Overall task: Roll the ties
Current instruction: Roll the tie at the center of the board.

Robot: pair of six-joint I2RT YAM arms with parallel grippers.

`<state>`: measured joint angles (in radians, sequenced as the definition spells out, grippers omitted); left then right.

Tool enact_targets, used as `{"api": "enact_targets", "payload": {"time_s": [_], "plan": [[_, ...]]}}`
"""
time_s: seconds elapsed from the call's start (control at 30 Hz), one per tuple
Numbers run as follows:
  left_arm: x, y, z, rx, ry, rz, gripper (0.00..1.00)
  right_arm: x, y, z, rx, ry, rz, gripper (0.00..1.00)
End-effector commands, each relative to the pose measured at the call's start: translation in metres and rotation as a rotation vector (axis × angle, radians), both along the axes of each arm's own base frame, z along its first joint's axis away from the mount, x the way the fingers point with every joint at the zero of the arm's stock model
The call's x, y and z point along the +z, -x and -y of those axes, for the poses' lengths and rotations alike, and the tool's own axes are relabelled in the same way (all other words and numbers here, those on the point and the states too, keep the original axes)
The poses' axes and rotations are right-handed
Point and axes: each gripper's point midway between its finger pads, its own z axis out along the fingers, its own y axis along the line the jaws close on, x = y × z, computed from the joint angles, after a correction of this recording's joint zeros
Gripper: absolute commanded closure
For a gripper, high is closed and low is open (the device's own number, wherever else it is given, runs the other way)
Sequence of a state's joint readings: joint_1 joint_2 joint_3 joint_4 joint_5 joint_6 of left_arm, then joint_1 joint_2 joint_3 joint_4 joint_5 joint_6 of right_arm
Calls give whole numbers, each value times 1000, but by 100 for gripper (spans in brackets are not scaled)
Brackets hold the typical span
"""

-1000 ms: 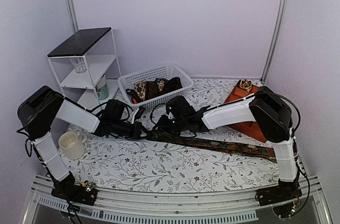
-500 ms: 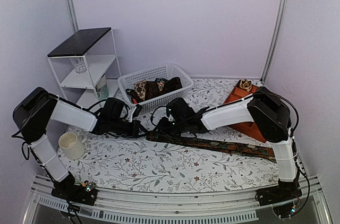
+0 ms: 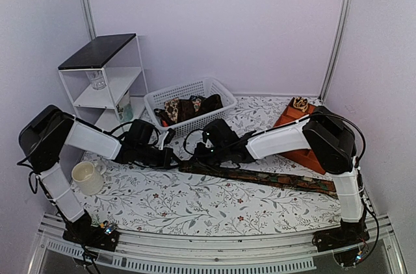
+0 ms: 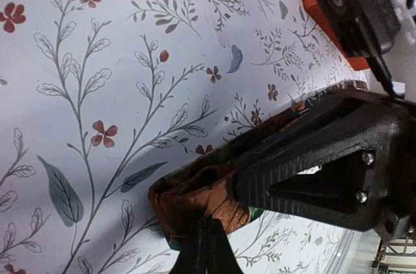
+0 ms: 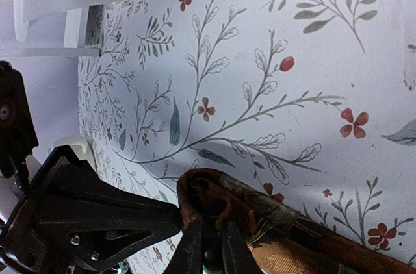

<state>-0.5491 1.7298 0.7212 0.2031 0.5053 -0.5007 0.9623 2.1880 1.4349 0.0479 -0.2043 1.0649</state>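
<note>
Both arms stretch low toward the desk's middle, forearms angled inward. The left claw point(image 4: 205, 238) and right claw point(image 5: 209, 238) meet tip to tip, each pinched on the tie point(image 5: 260, 212).

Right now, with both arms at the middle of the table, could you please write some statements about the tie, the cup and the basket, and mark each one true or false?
1. The left gripper and the right gripper both pinch the rolled end of the tie. True.
2. The cup stands inside the basket. False: it stands on the table, apart from the basket.
3. The basket is empty. False: other ties lie in it.
4. The rest of the tie lies stretched out toward the right side of the table. True.
</note>
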Motion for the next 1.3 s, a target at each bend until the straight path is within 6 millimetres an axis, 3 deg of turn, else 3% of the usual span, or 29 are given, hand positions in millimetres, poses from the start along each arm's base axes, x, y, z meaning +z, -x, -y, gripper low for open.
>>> {"api": "enact_targets", "payload": {"time_s": [0.0, 0.4, 0.97, 1.27], "plan": [[7, -2, 2, 15, -11, 5, 100, 10, 1, -5, 7, -22, 19, 94], [27, -1, 16, -17, 43, 17, 96, 8, 5, 16, -32, 24, 32, 97], [16, 5, 27, -44, 35, -8, 98, 37, 11, 16, -20, -63, 56, 96], [8, 8, 28, -49, 22, -23, 99, 23, 15, 28, -41, -17, 24, 95]]}}
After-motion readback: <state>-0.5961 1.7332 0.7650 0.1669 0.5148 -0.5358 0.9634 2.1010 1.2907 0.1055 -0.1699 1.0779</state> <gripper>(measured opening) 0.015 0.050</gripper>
